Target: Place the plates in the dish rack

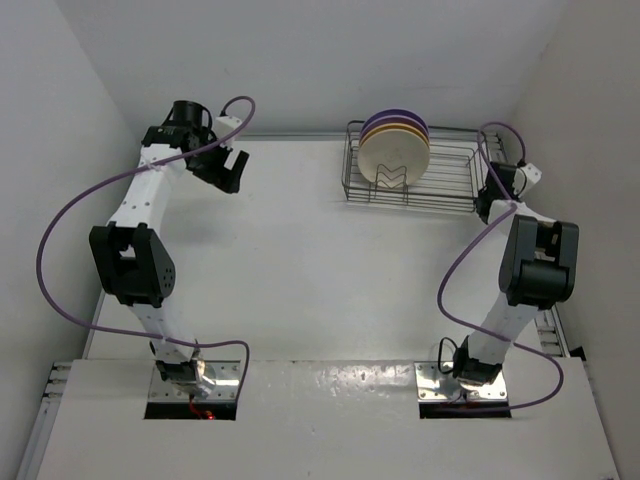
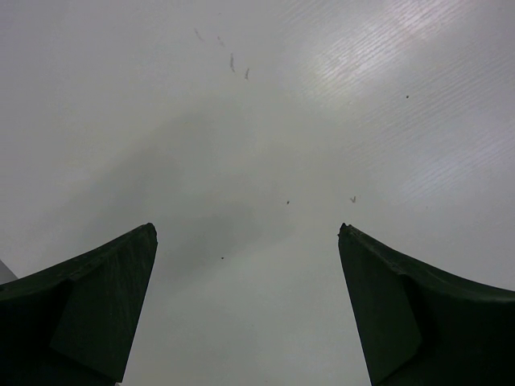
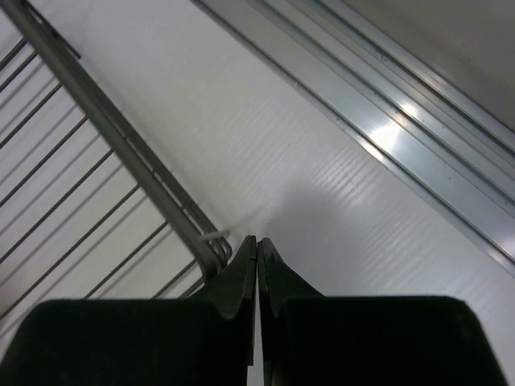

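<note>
plates (image 1: 394, 152): stood upright, packed together in the left end of the dish rack, cream-white nearest, purple at the back.
dish rack (image 1: 410, 200): sat by the table's (image 1: 300, 270) far edge, toward the far right corner.
left gripper (image 1: 225, 175): fingers spread wide, near the far left corner.
right gripper (image 3: 257, 240): fingers pressed together, just beside the rack's right end.

The table (image 1: 300, 270) carries a grey wire dish rack (image 1: 452, 178) at its far right. The plates (image 1: 393, 158) stand upright on edge in the rack's left section, packed face to face: the cream plate (image 1: 390, 165) is at the front, an orange-yellow rim (image 1: 412, 130) shows behind it, and purple rims (image 1: 395, 114) are at the back. The left gripper (image 1: 228, 172) hangs over the far left of the table, well apart from the rack. The right gripper (image 1: 487, 207) sits just beside the rack's near right corner. A purple cable (image 1: 60, 215) loops along each arm.
</note>
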You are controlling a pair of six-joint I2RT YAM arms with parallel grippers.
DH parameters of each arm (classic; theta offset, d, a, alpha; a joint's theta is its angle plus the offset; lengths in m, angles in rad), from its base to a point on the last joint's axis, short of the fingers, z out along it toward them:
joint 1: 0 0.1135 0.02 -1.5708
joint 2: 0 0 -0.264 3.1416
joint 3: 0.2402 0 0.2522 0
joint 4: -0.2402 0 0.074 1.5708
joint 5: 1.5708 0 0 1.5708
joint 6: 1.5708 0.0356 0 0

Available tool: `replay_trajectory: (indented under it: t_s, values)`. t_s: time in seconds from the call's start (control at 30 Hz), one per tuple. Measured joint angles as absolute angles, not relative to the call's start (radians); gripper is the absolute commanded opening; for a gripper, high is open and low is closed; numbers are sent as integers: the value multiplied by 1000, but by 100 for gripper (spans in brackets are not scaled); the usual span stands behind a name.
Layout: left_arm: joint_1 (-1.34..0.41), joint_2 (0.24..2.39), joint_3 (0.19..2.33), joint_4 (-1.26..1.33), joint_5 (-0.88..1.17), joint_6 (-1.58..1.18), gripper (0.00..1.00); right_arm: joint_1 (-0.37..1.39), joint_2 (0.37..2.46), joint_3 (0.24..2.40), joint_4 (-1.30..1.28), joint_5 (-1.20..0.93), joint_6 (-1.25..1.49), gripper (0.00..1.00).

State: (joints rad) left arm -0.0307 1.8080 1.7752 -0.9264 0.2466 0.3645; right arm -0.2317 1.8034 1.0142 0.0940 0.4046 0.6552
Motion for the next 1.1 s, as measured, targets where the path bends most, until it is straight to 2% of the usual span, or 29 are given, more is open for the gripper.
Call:
replay_trajectory:
  t_s: [0.17,0.63,0.7,0.73,0.77,0.8,0.83,0.97,1.1]
  values:
    - [-23,1808,1775,-926,237,364,100,-247,1854,1079,101,432,655,0]
    - [-23,1805,1760,-922,228,364,100,-252,1847,1045,260,379,585,0]
    - [-20,1802,1744,-918,224,364,100,-252,1819,1018,252,384,584,20]
    - [-18,1802,1737,-917,220,364,100,-252,1793,994,249,391,585,34]
    - [-15,1800,1729,-915,217,364,100,-252,1760,965,249,395,584,54]
    - [-11,1798,1722,-914,215,363,100,-253,1713,925,242,395,585,83]
    - [-4,1797,1713,-910,210,361,100,-255,1660,879,241,392,585,99]
    - [17,1782,1672,-888,191,356,100,-282,1458,727,207,349,579,99]
    - [22,1767,1640,-871,174,347,100,-316,1325,681,112,282,581,100]
